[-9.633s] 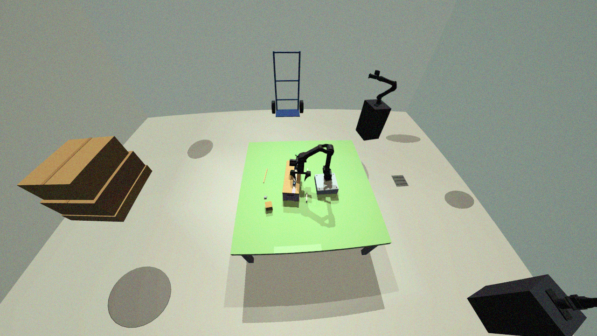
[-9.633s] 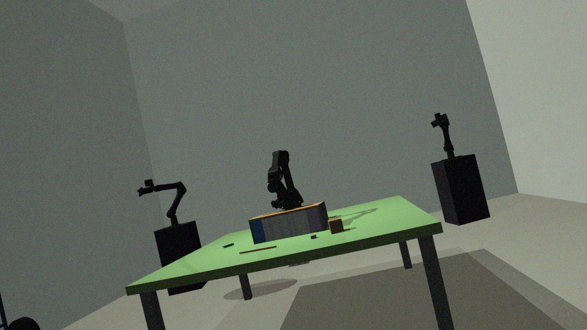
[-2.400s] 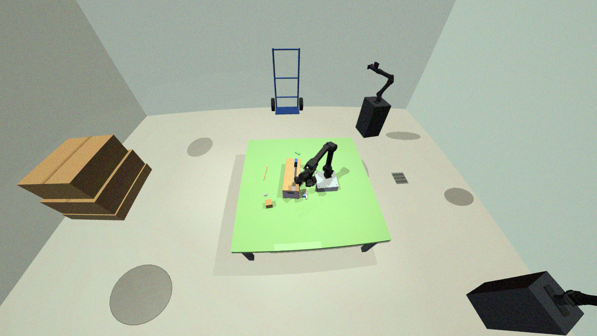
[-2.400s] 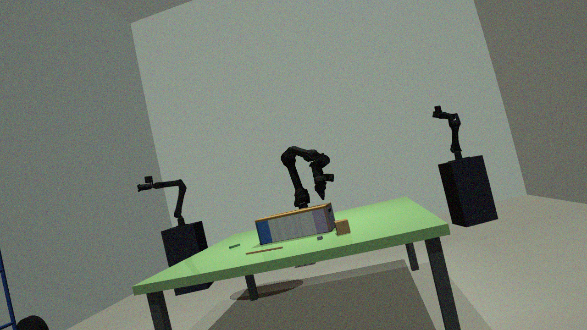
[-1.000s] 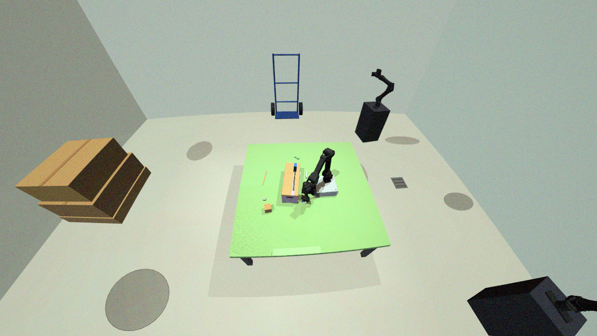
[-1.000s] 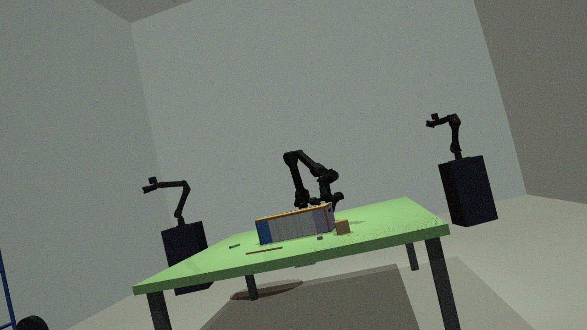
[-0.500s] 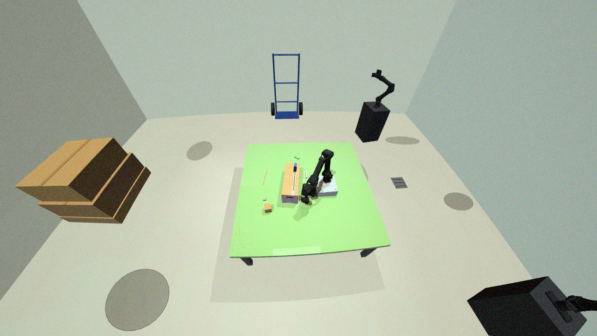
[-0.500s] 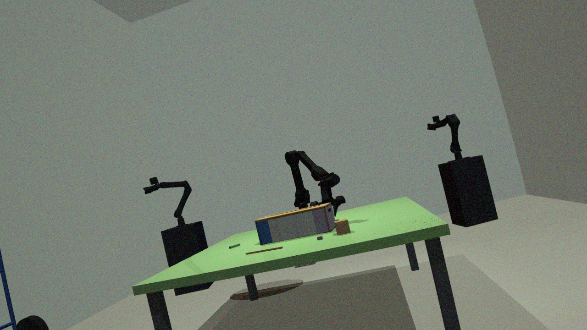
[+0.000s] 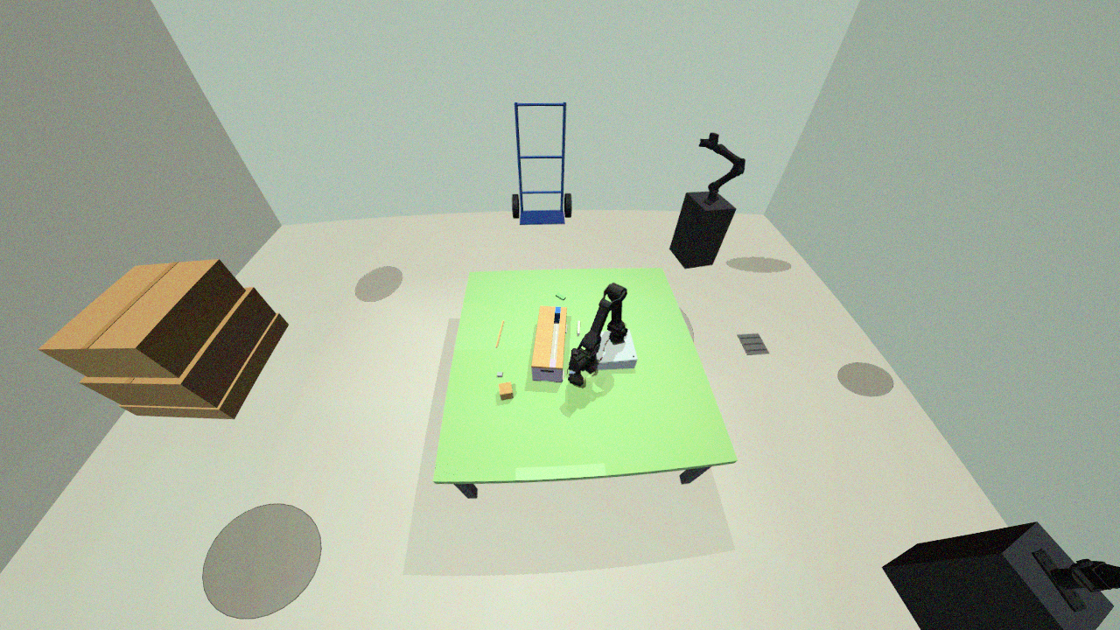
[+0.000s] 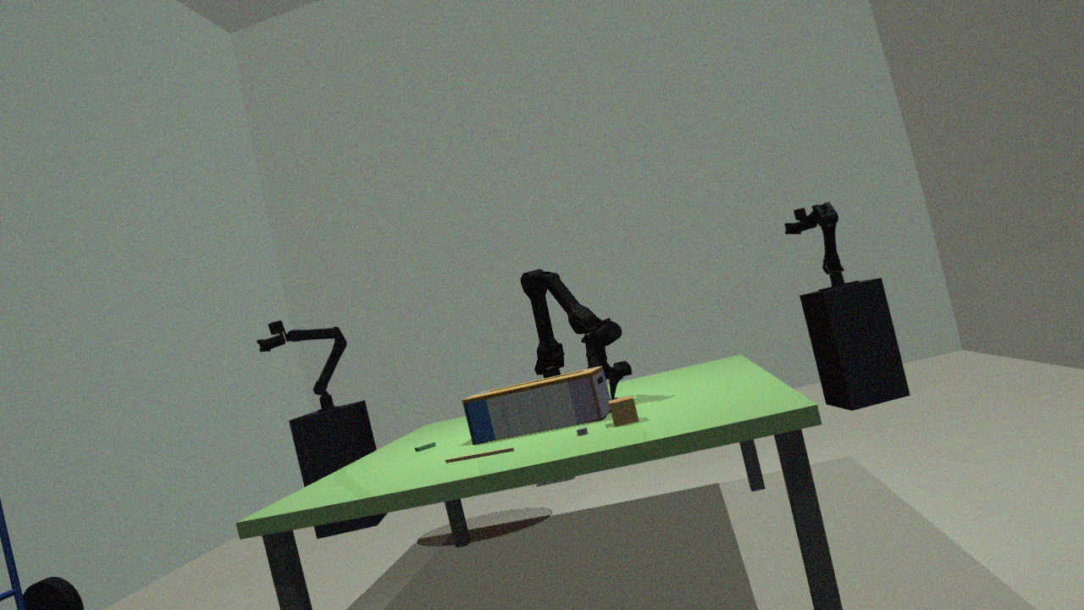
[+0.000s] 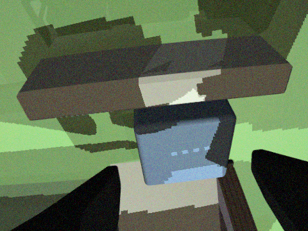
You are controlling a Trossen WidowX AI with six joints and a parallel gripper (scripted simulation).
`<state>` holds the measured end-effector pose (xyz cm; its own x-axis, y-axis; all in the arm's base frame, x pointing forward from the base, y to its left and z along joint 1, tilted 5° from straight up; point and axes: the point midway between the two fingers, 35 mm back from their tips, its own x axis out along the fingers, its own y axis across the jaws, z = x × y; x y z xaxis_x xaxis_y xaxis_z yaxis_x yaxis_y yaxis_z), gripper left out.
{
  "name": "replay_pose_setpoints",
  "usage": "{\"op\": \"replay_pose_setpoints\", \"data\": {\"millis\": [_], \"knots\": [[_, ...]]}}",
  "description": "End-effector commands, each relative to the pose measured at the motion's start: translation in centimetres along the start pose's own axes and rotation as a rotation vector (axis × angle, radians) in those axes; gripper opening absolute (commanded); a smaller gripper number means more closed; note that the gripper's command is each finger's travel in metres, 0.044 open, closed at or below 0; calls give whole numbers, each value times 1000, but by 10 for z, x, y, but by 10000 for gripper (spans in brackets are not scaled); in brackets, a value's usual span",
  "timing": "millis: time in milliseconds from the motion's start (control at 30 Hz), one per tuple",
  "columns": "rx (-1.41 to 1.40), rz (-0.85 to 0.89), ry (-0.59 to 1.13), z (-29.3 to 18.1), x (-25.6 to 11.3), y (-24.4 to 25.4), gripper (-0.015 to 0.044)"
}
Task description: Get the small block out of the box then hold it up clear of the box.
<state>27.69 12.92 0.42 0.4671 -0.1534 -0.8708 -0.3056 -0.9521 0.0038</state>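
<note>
The blue block [image 11: 179, 141] is outside the box, at the low end of a beige and brown ramp [image 11: 170, 196] and against a brown and white bar [image 11: 80, 96]. The orange-topped box [image 9: 542, 337] [image 10: 530, 410] stands upright on the green table [image 9: 595, 438] [image 10: 705, 394]. My gripper [image 11: 186, 168] [image 9: 576, 379] is open and low beside the box's near end. Its two black fingers stand left and right of the block's lower part in the wrist view, with gaps on both sides. One finger is hidden behind the box in the exterior view.
An orange cube [image 9: 506, 390] [image 10: 624, 412] and a small grey cube [image 9: 500, 374] [image 10: 582, 431] lie across the box from the arm. A thin stick [image 9: 500, 334] [image 10: 479, 455] and a green piece [image 9: 560, 297] [image 10: 425, 446] lie farther off. The arm's base [image 9: 619, 360] is close to the box.
</note>
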Motion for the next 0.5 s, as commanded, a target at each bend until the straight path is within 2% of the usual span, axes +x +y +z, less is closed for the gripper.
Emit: {"op": "replay_pose_setpoints", "data": {"millis": [0, 233, 467], "knots": [[-4, -1, -5, 5, 7, 1, 285], [-4, -1, -5, 9, 14, 1, 285], [-4, -1, -5, 9, 14, 1, 101]]}}
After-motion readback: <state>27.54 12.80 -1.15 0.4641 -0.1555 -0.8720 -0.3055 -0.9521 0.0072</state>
